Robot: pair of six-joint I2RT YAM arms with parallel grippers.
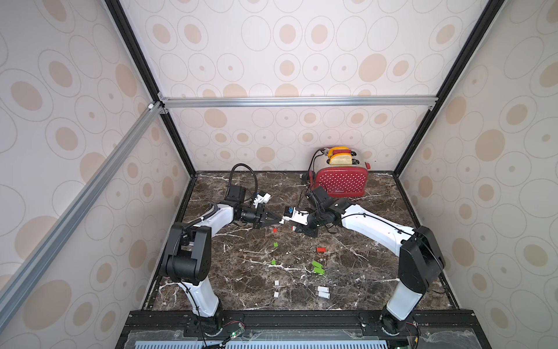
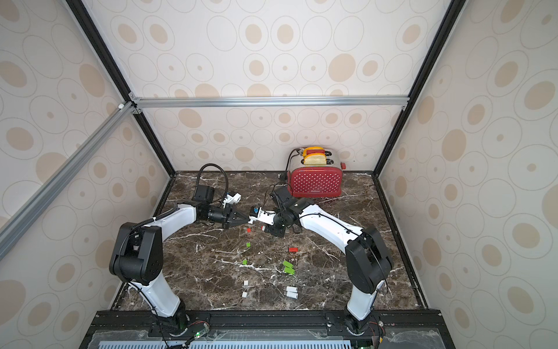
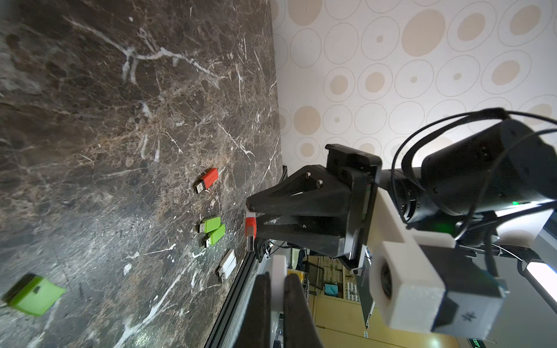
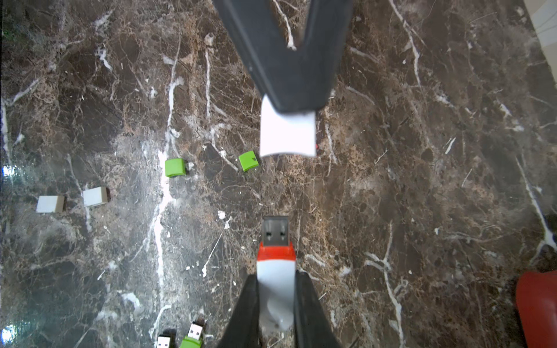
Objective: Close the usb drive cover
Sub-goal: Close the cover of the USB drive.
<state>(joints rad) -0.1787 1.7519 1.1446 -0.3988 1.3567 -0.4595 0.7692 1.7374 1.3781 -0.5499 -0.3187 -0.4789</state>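
Nearest the robot's base, around 6 o'clock on the bench (image 1: 235, 287), lie the spares: two white caps (image 1: 276, 282) toward 7 o'clock and two white drives (image 1: 323, 289) toward 5. Farther in come two green drives (image 1: 317, 263) and two green caps (image 1: 275, 244), then a spare red drive (image 1: 320, 249) and a red cap (image 1: 274, 230). All lie loose, probably waiting their turn. Above the bench's middle the two arms meet nose to nose. The right jaws, pointing to 9 o'clock, pinch the usb drive (image 4: 275, 256) by its tail, which leaves its metal plug (image 4: 275, 230) bare. The left jaws, pointing to 3 o'clock, are pressed onto the closed end of a white cap (image 4: 287, 132), so its open mouth faces the plug. Cap and plug are apart and nearly in line, the cap a little to one side. A straight push along that line looks like what closing calls for. Farthest, at 1 o'clock by the back wall, a red toaster (image 1: 342, 181) stands clear of the work.
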